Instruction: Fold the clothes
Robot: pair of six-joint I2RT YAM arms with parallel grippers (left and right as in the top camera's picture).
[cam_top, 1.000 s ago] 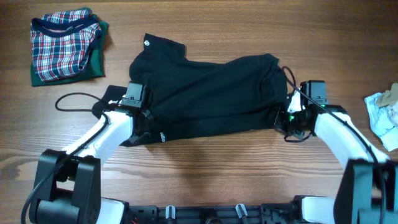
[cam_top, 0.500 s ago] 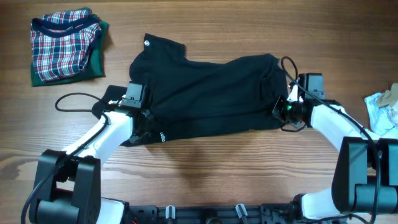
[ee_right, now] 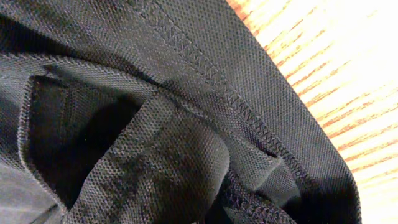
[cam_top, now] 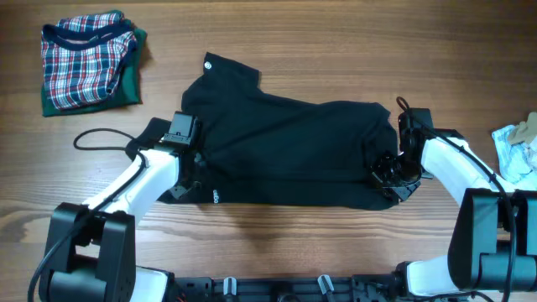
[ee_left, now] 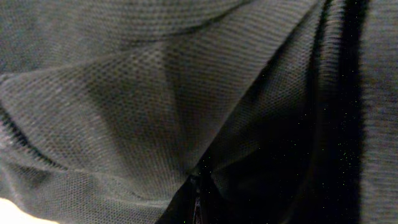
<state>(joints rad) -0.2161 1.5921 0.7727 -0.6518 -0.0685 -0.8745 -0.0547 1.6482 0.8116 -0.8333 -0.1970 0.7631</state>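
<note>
- shirt (cam_top: 285, 151): black, short-sleeved, lies spread across the middle of the tabletop (cam_top: 336, 42), long side running left to right, rumpled and not flat.
- one end of it reaches up and left; a small white logo (cam_top: 209, 60) sits at that tip.
- white lettering (cam_top: 216, 195) shows near the lower left hem, just beside the left arm.
- left claw (cam_top: 191, 174): at the shirt's left edge, low down, buried in cloth. closed, gripping the shirt.
- left wrist view: mostly black mesh fabric (ee_left: 155, 93), with creases running down to a pinch at bottom centre, where the dark closed fingertips show.
- right claw (cam_top: 388, 174): at the shirt's right edge, lower corner. closed, gripping the shirt there.
- right wrist view: a stitched hem (ee_right: 205, 74) runs diagonally, with a folded flap below it; a strip of bare wood at the upper right. fingers not visible.
- shirt edge bunches at both grip points.
- plaid garment (cam_top: 84, 59): red, white and blue with navy trim, folded at far upper left on a green piece, well apart from the shirt.
- pale cloth (cam_top: 516, 155): crumpled at the right edge of the tabletop, near the right arm and not touching it.
- black cable (cam_top: 101, 132): loops on the wood left of the left arm.
</note>
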